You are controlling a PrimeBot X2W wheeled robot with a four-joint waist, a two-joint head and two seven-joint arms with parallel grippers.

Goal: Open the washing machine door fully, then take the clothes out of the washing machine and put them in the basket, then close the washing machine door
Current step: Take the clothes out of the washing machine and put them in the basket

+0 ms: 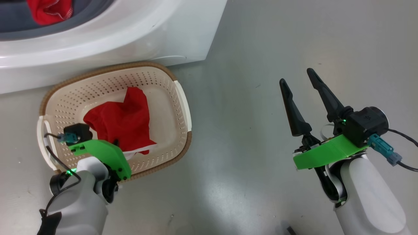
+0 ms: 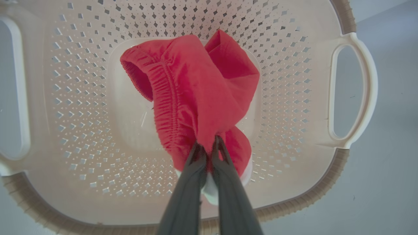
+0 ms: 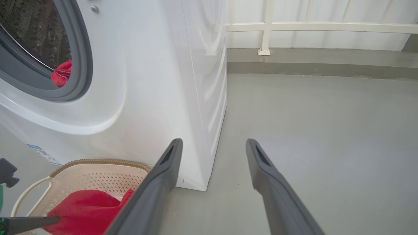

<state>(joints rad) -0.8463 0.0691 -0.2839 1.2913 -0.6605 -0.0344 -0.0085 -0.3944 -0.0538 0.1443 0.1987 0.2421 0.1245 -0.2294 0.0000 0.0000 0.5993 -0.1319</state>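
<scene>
The left tool [image 2: 207, 143] pinches a red cloth [image 2: 202, 91] in the basket [image 2: 81, 130], the right tool [image 1: 295, 75] is wide open and empty, and another red cloth [image 1: 49, 11] sits in the washing machine [image 1: 130, 39]

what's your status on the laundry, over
Left tool shut on red garment, down in basket, not yet released. Right tool open, empty. Second red garment in washing machine drum. Nothing seen in the way.
</scene>
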